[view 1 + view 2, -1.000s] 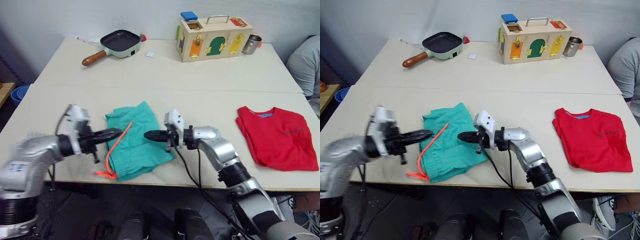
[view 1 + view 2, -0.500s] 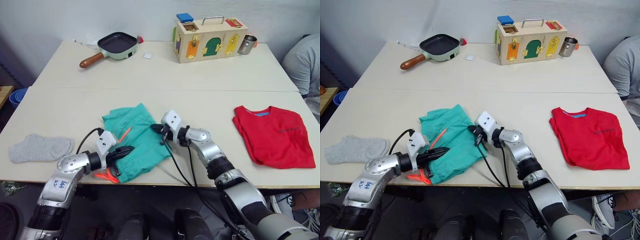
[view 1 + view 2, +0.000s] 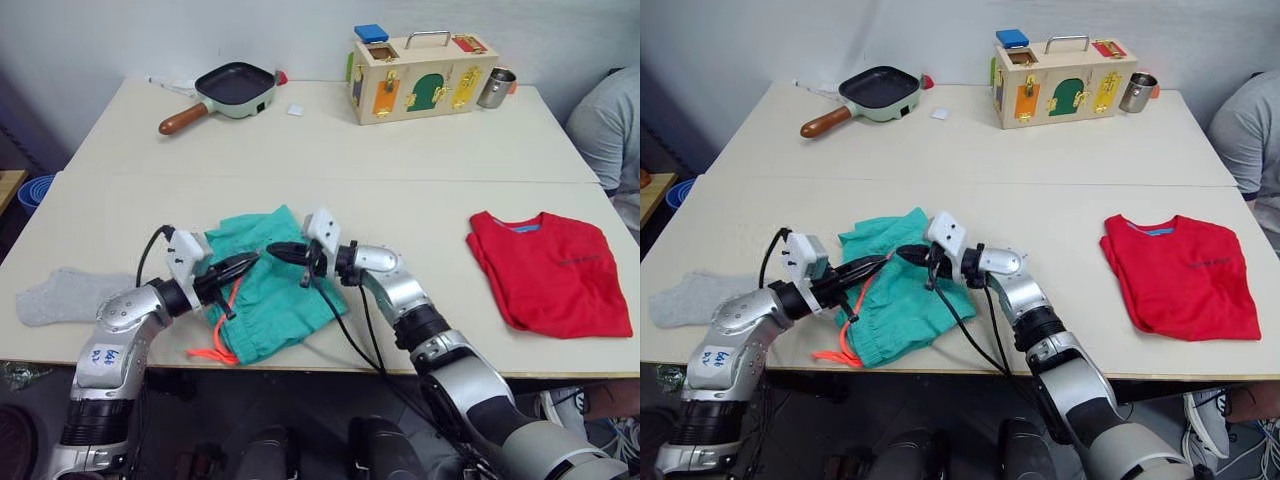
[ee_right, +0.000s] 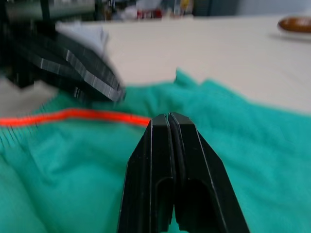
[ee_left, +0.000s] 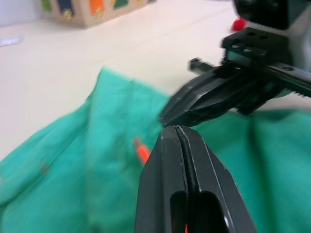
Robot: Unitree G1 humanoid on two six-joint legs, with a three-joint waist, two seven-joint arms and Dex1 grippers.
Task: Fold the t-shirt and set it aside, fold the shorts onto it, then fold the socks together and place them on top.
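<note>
The teal-green shorts [image 3: 285, 290] lie crumpled near the table's front edge, their orange drawstring [image 3: 222, 318] trailing toward that edge. My left gripper [image 3: 250, 263] and right gripper [image 3: 272, 248] are both shut and hover tip to tip just over the shorts' upper middle. In the left wrist view the left gripper's [image 5: 176, 128] fingers are pressed together, with the right gripper [image 5: 194, 104] close ahead. The left gripper sits above the drawstring [image 4: 73, 116]. The red t-shirt [image 3: 552, 272] lies folded at the right. One grey sock [image 3: 60, 297] lies at the left.
A frying pan [image 3: 237, 85], a wooden latch box [image 3: 420, 68] and a metal cup [image 3: 494, 87] stand along the table's far side. A person's shoulder [image 3: 610, 130] shows at the right edge. A blue bin [image 3: 30, 190] sits beyond the table's left edge.
My left gripper has moved from the shorts' front edge toward their middle. My right gripper has moved left over the shorts, so the two tips now nearly meet.
</note>
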